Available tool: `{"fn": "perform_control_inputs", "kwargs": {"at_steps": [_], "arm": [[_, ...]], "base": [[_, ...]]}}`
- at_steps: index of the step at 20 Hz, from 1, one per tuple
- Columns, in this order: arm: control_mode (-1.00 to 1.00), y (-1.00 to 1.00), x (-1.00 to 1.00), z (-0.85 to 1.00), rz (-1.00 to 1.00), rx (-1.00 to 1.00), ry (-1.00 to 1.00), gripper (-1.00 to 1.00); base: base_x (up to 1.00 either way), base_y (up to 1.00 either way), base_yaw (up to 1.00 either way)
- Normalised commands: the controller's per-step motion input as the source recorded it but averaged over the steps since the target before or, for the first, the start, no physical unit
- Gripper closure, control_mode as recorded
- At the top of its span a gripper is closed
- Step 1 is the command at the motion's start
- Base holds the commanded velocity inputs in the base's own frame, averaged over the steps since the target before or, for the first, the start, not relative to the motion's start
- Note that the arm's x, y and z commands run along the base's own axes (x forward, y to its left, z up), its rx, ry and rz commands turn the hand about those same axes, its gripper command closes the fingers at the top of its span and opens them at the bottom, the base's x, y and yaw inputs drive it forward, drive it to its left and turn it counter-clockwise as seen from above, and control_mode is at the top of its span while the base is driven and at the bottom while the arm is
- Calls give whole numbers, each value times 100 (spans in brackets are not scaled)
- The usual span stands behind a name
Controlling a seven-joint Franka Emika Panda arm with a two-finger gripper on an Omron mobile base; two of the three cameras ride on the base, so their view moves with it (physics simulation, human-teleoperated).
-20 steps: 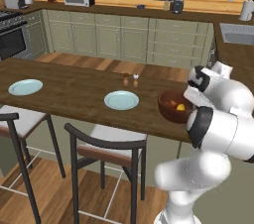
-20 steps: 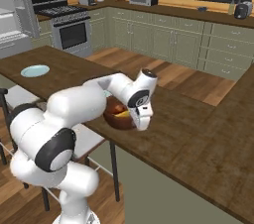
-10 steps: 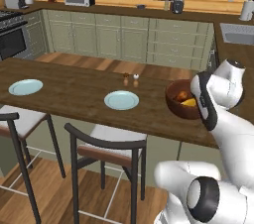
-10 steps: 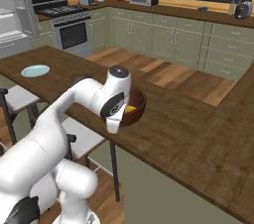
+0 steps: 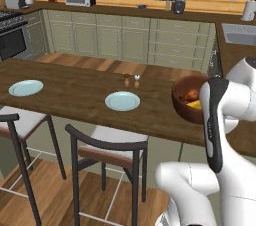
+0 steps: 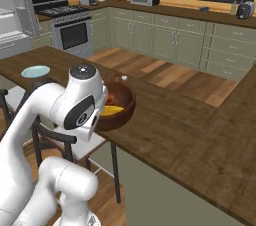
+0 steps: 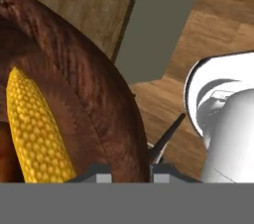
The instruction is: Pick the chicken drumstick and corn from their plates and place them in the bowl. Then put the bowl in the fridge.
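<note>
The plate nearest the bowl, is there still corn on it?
No, that plate is bare, and the corn lies inside the bowl.

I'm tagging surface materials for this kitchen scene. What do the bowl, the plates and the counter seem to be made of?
The bowl looks like dark reddish-brown wood with a slight sheen: streaky grain runs along its wall. The plates look like glazed ceramic, plain pale blue and smooth, though plastic is possible. The counter appears to be dark stained wood, with plank lines and grain.

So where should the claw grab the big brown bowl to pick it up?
Probably by the rim of the bowl, on the side nearest the robot, coming from above. It is deep, wide and upright, so only its thin wall would fit between the fingers. The corn lies inside, against that wall.
</note>
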Motion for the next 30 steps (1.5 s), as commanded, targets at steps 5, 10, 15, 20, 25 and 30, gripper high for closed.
{"fn": "perform_control_inputs", "kwargs": {"at_steps": [5,10,15,20,25,30], "arm": [[-100,30,-70,70,-1,10,18,100],[-100,18,-71,67,-1,7,21,100],[100,24,-38,4,0,0,3,100],[100,0,0,0,0,0,0,100],[100,0,0,0,0,0,0,100],[100,0,0,0,0,0,0,100]], "base": [[0,0,0],[0,0,0],[-48,56,4],[-36,100,24],[-2,100,33],[13,100,35]]}}
